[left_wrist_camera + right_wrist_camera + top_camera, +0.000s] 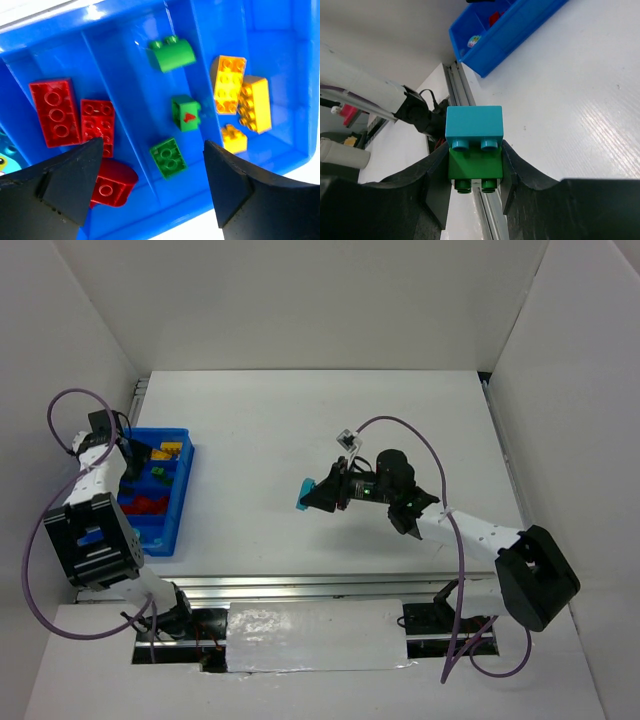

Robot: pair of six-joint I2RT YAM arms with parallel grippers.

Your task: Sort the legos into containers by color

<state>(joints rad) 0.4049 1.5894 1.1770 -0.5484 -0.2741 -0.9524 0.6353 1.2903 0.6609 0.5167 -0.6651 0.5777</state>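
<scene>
While the left arm hangs over the tray (160, 540), the right holds a stack mid-table.
Left gripper (152, 165): jaws wide, holding nothing, above the green compartment.
Right gripper (475, 172): jaws clamped on a green brick (470, 167) with a teal brick (474, 125) stacked on it, over the table (300, 420), well right of the tray.
Tray, far to near: yellow bricks (229, 77), green bricks (171, 54), red bricks (55, 112), a teal piece (474, 41).
Print: a red mark on the middle green brick (186, 114), shape unclear.

blue tray (280, 30): reds (52, 112), greens (172, 54), yellows (229, 78) by compartment | teal-on-green stack (474, 127): in right pincer (475, 172)
</scene>
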